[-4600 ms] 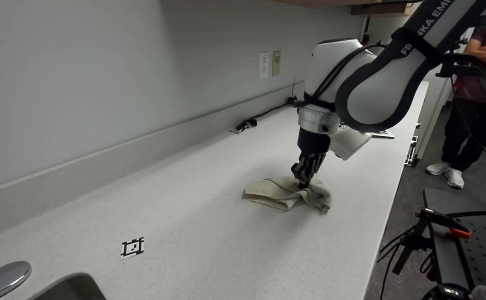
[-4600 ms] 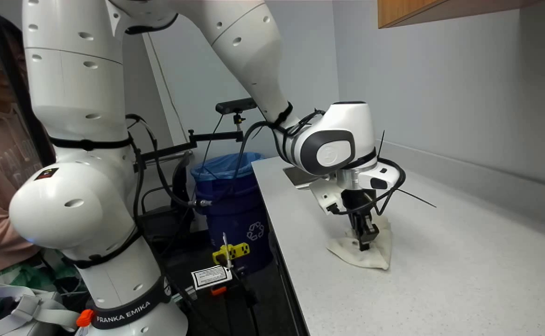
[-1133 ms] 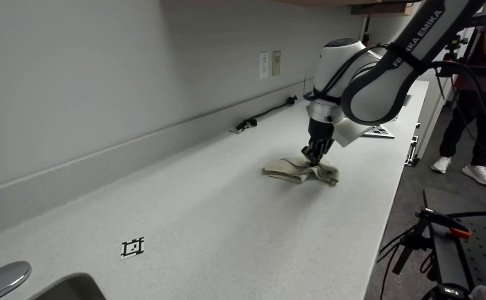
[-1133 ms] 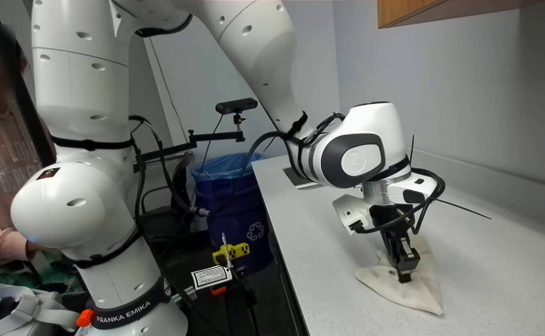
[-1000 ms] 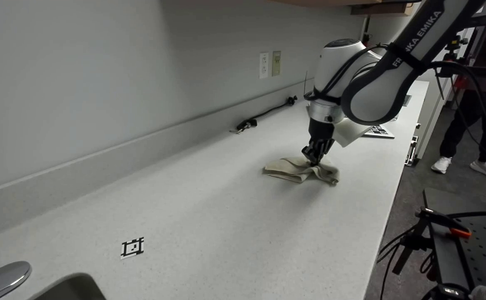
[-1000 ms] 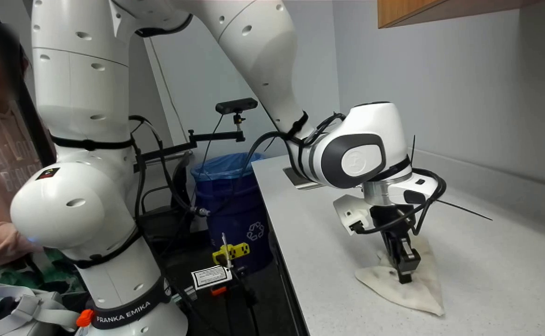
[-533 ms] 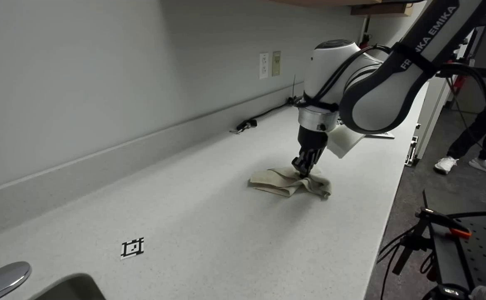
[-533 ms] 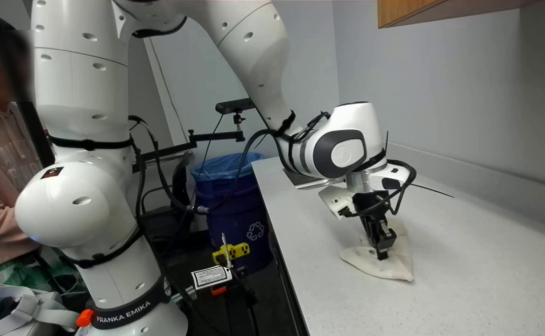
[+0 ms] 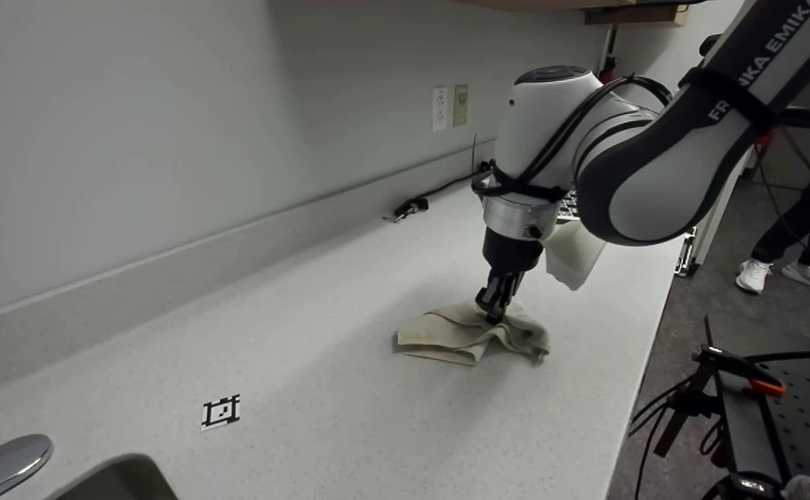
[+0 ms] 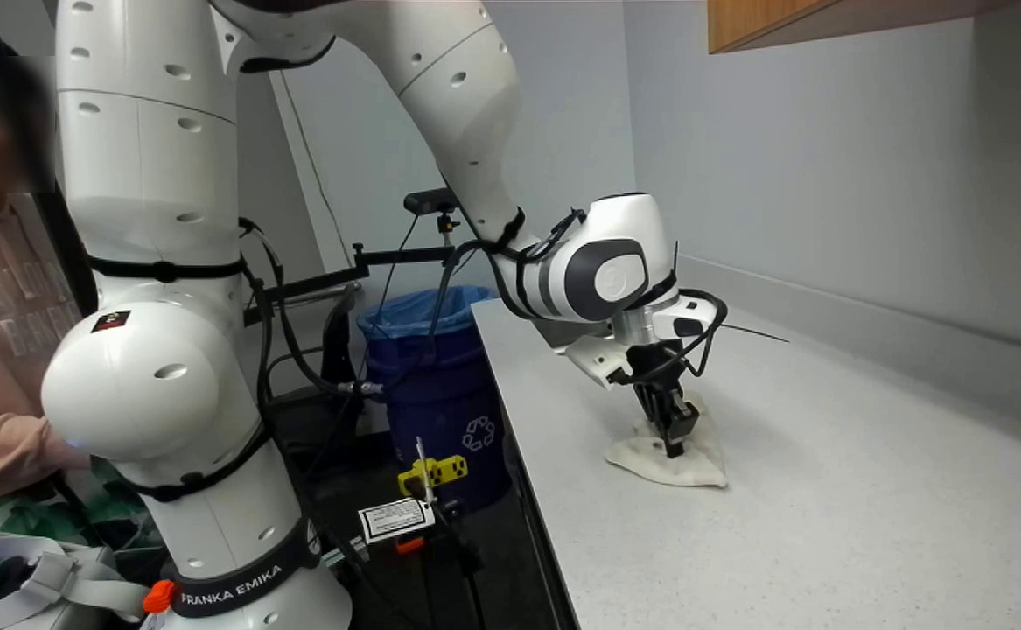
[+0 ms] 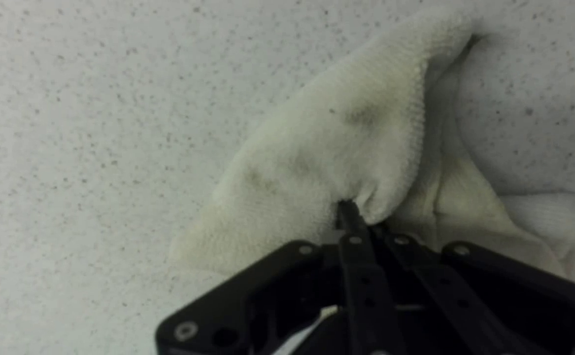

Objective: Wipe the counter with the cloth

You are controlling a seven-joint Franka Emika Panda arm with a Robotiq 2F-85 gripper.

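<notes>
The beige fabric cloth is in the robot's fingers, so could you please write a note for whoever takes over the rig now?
Black, slender fingers: shut on a fold of the wrinkled beige fabric cloth.
Place: the cloth lies on the long, speckled white countertop.
Done: cloth gripped and slid along the countertop this past second.
Left: probably more strokes; wiped area cannot be told.

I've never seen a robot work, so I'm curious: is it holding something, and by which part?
Yes: the gripper pinches the cloth by a bunched fold near the middle; the rest spreads over the counter.
</notes>
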